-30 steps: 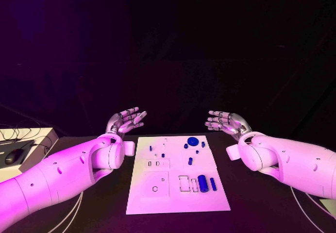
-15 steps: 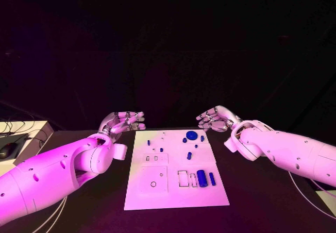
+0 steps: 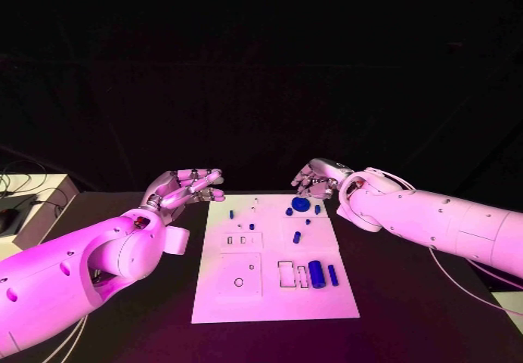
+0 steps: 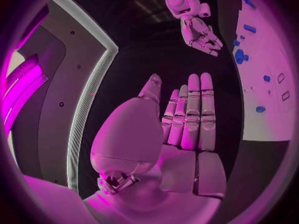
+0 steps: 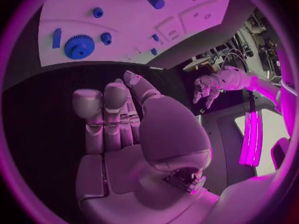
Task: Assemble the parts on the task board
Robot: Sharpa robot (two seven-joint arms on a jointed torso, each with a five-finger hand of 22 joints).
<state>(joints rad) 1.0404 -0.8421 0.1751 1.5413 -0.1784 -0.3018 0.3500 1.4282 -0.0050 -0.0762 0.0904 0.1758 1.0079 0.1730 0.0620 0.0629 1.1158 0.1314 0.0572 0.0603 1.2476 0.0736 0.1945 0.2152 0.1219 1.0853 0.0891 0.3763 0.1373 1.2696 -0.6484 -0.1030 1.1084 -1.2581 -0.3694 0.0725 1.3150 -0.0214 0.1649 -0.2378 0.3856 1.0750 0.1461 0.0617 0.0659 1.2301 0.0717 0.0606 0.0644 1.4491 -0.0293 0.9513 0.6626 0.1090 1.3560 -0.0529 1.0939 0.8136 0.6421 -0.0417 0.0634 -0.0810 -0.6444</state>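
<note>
Black table [image 3: 392,302], dark backdrop behind; white task board [image 3: 275,261] lying lengthwise at the table's middle, its long axis running from near edge to far edge.

Item: blue gear [image 3: 300,203], flat on the board near its far edge, toward the far right corner. Small blue parts lie around it; a larger blue cylinder [image 3: 315,274] lies lengthwise near the board's right edge, nearer the near corner, beside two empty rectangular slots.

Item: right hand [image 3: 315,179], hovering just past the board's far edge, close above and behind the gear. Fingers curled partway, apart, nothing held; no contact with the board.

Item: left hand [image 3: 187,187], off the board's far left corner, fingers extended and together, nothing held.

Governing relation: the gear lies just in front of and below the right hand, toward the robot; the left hand is well apart from it across the board's width. Judged: the right hand is the nearer and likelier to make the first pick at the far edge.

View differences: the right wrist view shows gear [image 5: 79,47] teeth and neighbouring small parts beyond the fingertips [image 5: 116,95], confirming an empty palm. The left wrist view shows the right hand [image 4: 201,33] from the side, clear of the board's [image 4: 261,114] surface.
</note>
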